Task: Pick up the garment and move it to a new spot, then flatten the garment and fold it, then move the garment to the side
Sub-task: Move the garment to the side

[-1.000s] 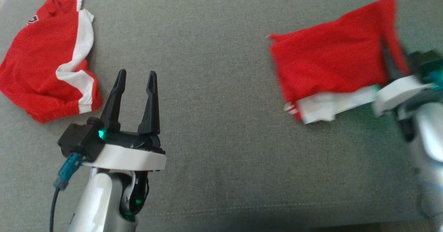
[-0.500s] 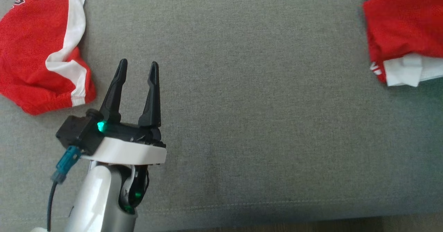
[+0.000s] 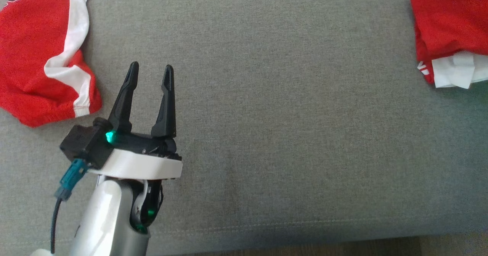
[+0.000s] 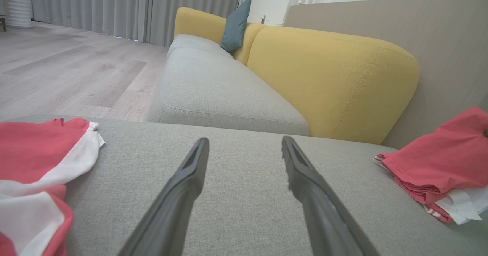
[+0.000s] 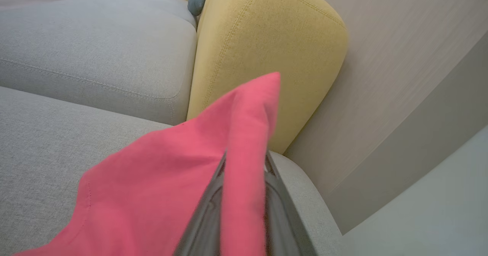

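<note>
Shifting further right since a second ago, folded garment at upper-right edge; right end effector clenched on its red cloth; left end effector released, lower left.

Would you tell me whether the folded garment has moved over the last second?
Yes: the folded garment slid right, farther from the crumpled shirt.

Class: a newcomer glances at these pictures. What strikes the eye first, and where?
Two bright red garments on the grey cushion: a crumpled red-and-white garment at the head view's upper left, a folded red garment at its right edge. The left end effector hangs open between them; the right end effector pinches the folded one.
</note>
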You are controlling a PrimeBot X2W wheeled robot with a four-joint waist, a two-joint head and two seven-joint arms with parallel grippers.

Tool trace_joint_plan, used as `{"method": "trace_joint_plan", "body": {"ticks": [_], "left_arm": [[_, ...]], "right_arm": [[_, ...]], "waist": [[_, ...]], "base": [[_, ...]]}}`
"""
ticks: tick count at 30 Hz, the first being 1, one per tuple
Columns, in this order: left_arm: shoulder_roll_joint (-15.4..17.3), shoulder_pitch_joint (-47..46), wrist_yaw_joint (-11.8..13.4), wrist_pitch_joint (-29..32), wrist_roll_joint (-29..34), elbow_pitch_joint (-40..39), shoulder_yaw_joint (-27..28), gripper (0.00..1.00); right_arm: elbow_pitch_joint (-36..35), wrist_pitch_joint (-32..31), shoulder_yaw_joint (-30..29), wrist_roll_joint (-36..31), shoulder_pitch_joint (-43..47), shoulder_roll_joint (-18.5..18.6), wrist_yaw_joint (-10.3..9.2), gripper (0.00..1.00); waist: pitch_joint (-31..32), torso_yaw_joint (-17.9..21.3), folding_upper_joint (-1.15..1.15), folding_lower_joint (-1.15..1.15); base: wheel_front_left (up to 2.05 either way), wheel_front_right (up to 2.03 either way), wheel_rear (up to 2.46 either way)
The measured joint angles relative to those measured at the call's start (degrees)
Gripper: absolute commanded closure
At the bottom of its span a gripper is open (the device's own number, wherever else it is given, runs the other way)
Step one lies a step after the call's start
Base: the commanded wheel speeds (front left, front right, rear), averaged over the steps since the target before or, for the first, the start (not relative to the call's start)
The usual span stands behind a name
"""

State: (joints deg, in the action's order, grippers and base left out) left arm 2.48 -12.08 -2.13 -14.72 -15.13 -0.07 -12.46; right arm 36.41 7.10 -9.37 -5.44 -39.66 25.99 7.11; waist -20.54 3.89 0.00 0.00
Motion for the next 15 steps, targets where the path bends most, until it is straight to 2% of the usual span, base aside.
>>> {"method": "trace_joint_plan", "body": {"ticks": [1, 2, 15], "left_arm": [[0.0, 0.0, -0.1, 0.0, 0.2, 0.0, 0.0, 0.00], [0.0, 0.0, -0.1, 0.0, 0.3, 0.1, 0.1, 0.00], [0.0, 0.1, 0.1, 0.0, -0.2, 0.6, 0.2, 0.00]], "right_arm": [[0.0, 0.0, -0.2, 0.4, 0.0, 0.0, 0.00, 0.11], [0.0, 0.0, -0.3, 0.4, 0.0, 0.0, 0.00, 0.00], [-5.2, -1.1, -0.3, 0.9, 0.6, -5.3, 0.00, 0.00]], "waist": [[0.0, 0.0, 0.00, 0.00], [0.0, 0.0, 0.00, 0.00], [3.8, 0.0, 0.00, 0.00]], "base": [[0.00, 0.00, 0.00], [0.00, 0.00, 0.00], [0.00, 0.00, 0.00]]}}
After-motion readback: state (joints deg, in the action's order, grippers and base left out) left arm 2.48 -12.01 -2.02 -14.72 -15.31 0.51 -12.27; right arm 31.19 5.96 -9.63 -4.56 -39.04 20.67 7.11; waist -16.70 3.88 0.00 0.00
